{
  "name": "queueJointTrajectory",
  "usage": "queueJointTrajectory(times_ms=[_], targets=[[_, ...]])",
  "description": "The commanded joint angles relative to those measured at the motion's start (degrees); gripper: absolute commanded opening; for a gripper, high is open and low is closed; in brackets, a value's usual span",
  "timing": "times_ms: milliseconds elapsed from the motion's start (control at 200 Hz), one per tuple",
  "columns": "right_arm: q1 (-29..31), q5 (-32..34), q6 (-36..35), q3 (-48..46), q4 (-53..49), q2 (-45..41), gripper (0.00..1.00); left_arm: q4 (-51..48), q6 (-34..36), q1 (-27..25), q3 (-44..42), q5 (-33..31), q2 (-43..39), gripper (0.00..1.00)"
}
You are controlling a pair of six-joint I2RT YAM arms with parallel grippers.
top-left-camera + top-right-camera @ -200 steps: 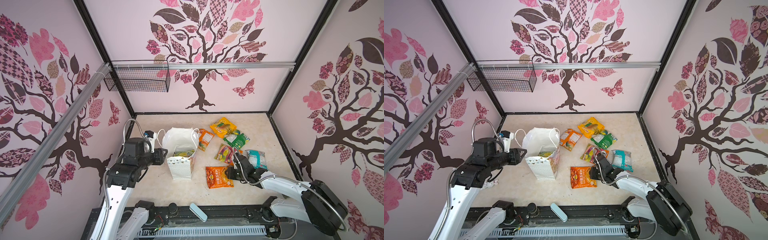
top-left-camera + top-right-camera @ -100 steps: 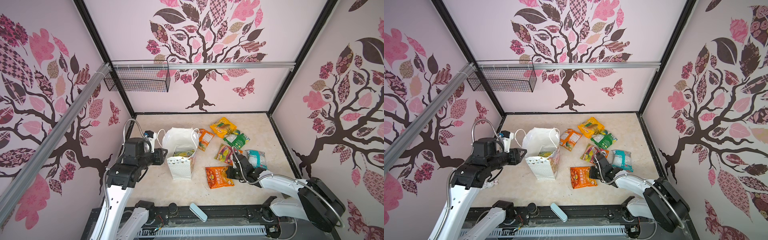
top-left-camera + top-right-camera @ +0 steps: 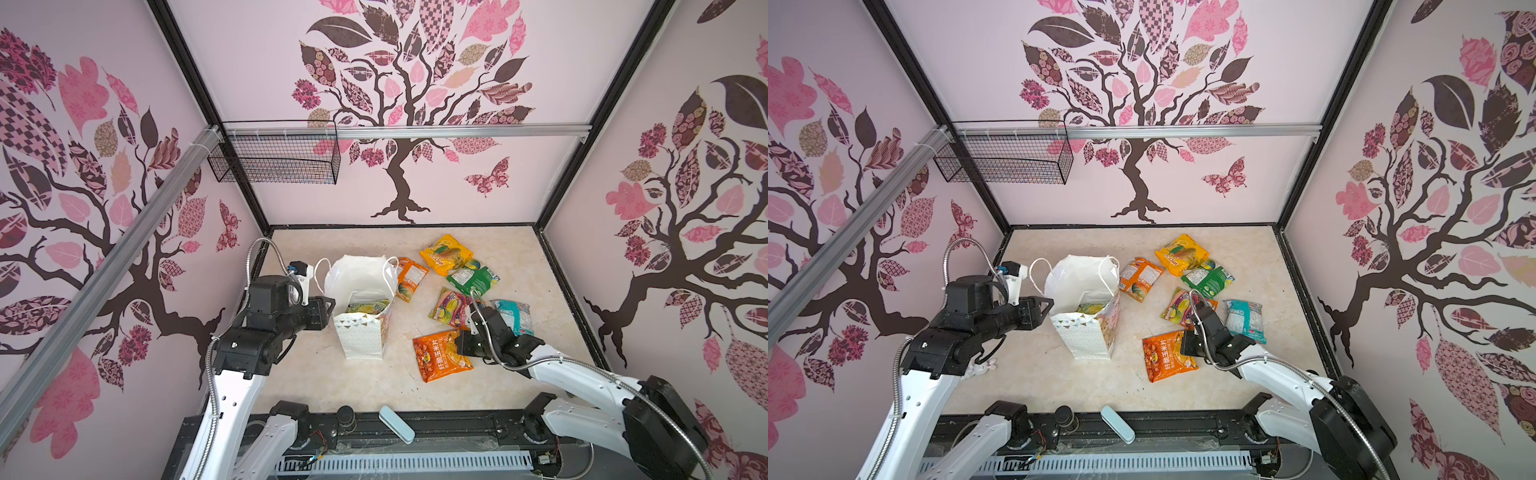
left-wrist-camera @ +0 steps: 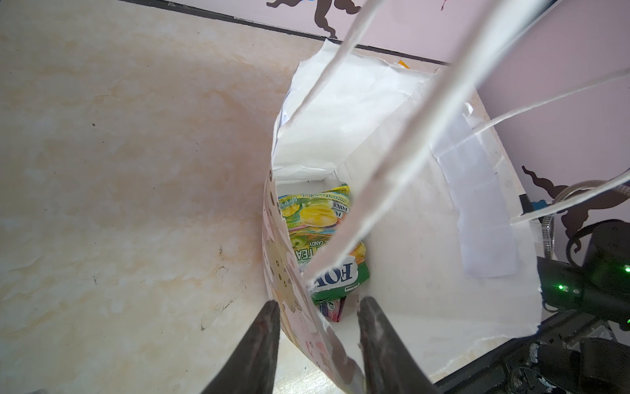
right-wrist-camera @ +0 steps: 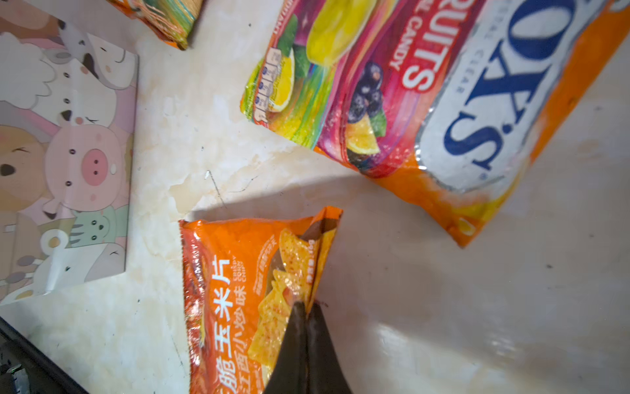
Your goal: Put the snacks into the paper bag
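Pink tree-print walls are surrounding a marbled cream bench (image 3: 374, 386). The orange corn-chip packet (image 3: 440, 355), glossy, with yellow chips and Chinese lettering printed on it, is lying flat near the front. Its long axis is running left to right, to the right of the upright white paper bag (image 3: 359, 336). The right claw (image 5: 306, 314) is clenching the packet's edge. The left claw (image 4: 319, 302) is standing released, straddling the bag's rim; a green FOX'S packet (image 4: 320, 232) is lying inside.
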Motion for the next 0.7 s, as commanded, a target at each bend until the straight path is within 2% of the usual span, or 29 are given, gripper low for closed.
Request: queueJointTrajectory(times_ms=[0, 470, 695], targets=[[-0.3, 1.9, -1.6, 4.6, -5.6, -4.1, 0.0, -0.5, 0.2, -0.1, 0.6, -0.1, -0.6, 0.43], [-0.4, 2.6, -6.4, 19.5, -16.8, -8.4, 0.0, -0.7, 0.0, -0.1, 1.8, 0.2, -0.4, 0.43], [-0.3, -0.2, -8.3, 29.3, -19.8, -9.1, 0.0, -1.0, -0.3, -0.1, 4.2, 1.0, 0.8, 0.46]])
